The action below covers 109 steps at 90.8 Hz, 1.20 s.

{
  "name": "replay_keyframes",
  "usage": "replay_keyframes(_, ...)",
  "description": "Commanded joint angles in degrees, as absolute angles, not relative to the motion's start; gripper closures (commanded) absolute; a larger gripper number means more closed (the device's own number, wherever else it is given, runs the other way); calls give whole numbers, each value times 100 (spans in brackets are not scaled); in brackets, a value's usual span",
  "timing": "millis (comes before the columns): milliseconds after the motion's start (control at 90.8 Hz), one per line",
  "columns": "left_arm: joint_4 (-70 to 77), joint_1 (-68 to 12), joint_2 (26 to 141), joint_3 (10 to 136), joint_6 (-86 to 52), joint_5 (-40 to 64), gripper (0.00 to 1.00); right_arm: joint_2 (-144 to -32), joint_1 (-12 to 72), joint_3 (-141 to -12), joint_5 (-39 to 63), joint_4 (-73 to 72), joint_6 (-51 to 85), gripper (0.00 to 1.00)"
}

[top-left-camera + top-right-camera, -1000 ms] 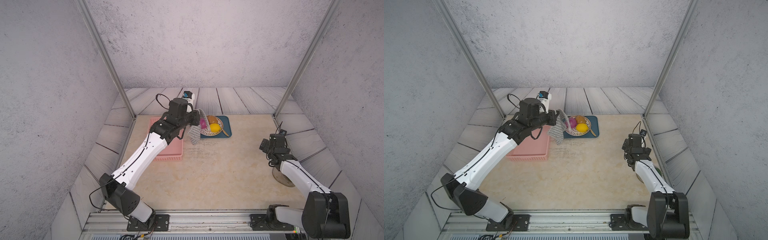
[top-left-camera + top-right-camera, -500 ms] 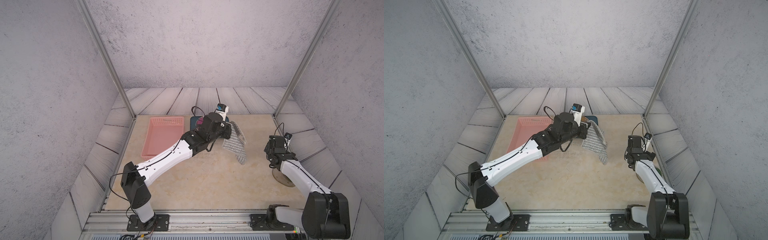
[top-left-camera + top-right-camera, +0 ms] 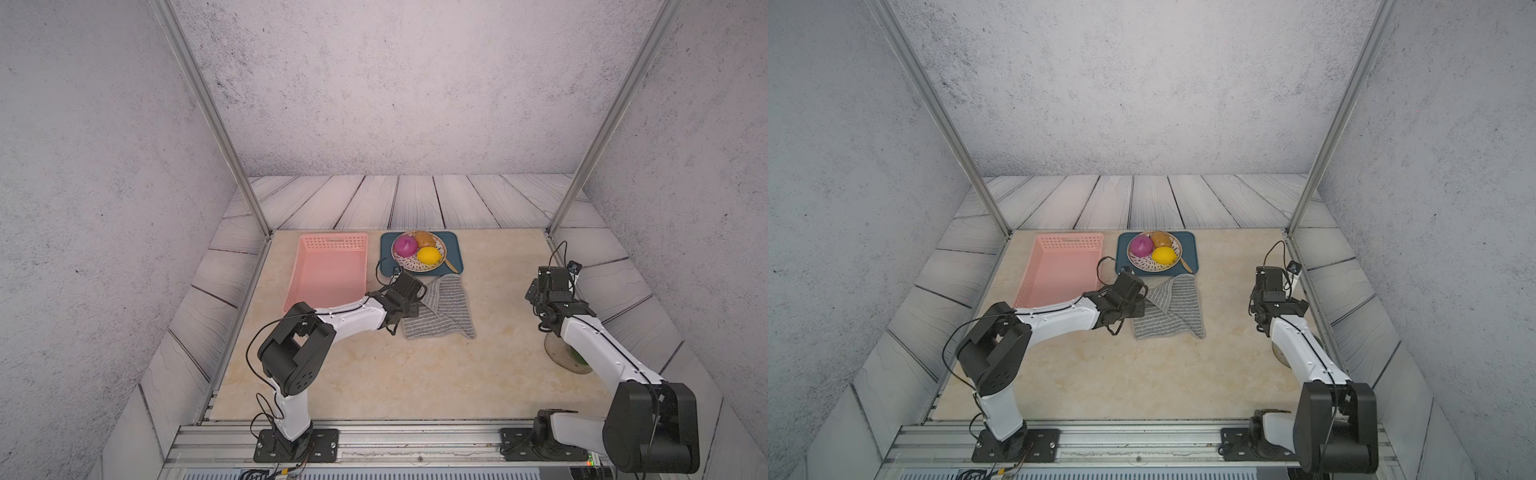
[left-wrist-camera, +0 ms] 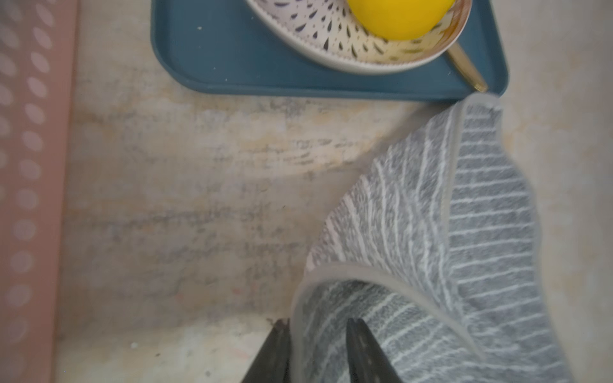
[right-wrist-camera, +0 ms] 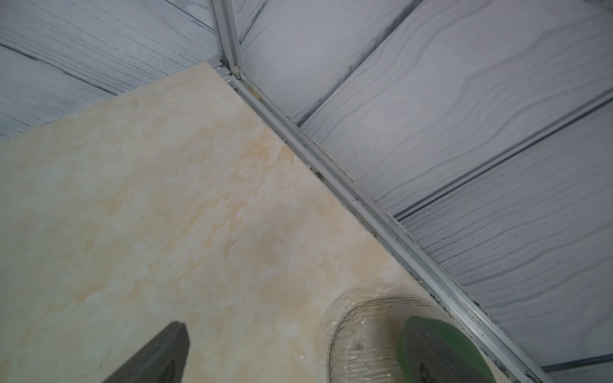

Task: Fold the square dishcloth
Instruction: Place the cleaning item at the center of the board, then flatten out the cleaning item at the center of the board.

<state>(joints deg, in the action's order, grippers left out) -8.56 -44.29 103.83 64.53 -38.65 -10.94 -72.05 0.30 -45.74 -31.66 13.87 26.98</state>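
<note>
Grey square dishcloth with thin whitish stripes (image 3: 446, 309) (image 3: 1177, 311) lies on the beige marbled counter (image 3: 374, 374), just in front of the dark blue rectangular tray (image 3: 454, 245). Its far corner reaches the tray's near edge, and its left side lies doubled over itself in a diagonal flap. Left claw (image 4: 316, 335) sits at the cloth's left edge; in the left wrist view its two dark fingers (image 4: 365, 354) stand apart, with the hemmed corner in the gap. Right claw (image 5: 297, 325) is well apart from the cloth, near the counter's right edge, spread wide with nothing between. In both top views the left claw's tips are hidden under its wrist. The left wrist view is blurred and cuts off the cloth's near part. The clear ribbed glass dish (image 5: 361, 335) is partly covered by the right arm in both top views.
</note>
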Motion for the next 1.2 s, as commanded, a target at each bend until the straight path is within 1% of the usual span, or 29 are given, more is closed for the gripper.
replay_keyframes(0,-770,-4465,9831,6264,-3815,-1413,44,-7251,23,-4804,-2771,1658,2701,1)
replay_keyframes(33,-806,-4465,9754,6205,-3776,-1429,41,-7244,18,-4832,-2658,1735,2732,1)
replay_keyframes(154,-983,-4473,9472,5980,-3643,-1440,37,-7176,28,-4904,-2045,2138,2972,1)
replay_keyframes(297,-1062,-4510,9093,5645,-3482,-1206,37,-6887,35,-4627,-1201,2441,3219,1)
replay_keyframes(374,-1019,-4587,8967,5495,-3287,-980,38,-6649,52,-4349,-698,2430,3234,6)
replay_keyframes(462,-877,-4680,8947,5360,-3083,-577,41,-6428,113,-4067,-103,2388,3293,13)
replay_keyframes(573,-600,-4788,9098,5258,-2870,-144,46,-6306,246,-3831,477,2378,3336,26)
replay_keyframes(650,-427,-4869,9265,5243,-2696,33,51,-6293,400,-3749,717,2398,3357,36)
replay_keyframes(870,-80,-4963,9819,5433,-2412,717,55,-6517,972,-3718,1088,2157,3482,54)
replay_keyframes(1024,-182,-4966,10149,5589,-2485,628,60,-6910,1399,-3880,1238,1900,3551,63)
replay_keyframes(1189,-430,-4961,10268,5641,-2525,479,66,-7494,1548,-3979,1569,1475,3682,68)
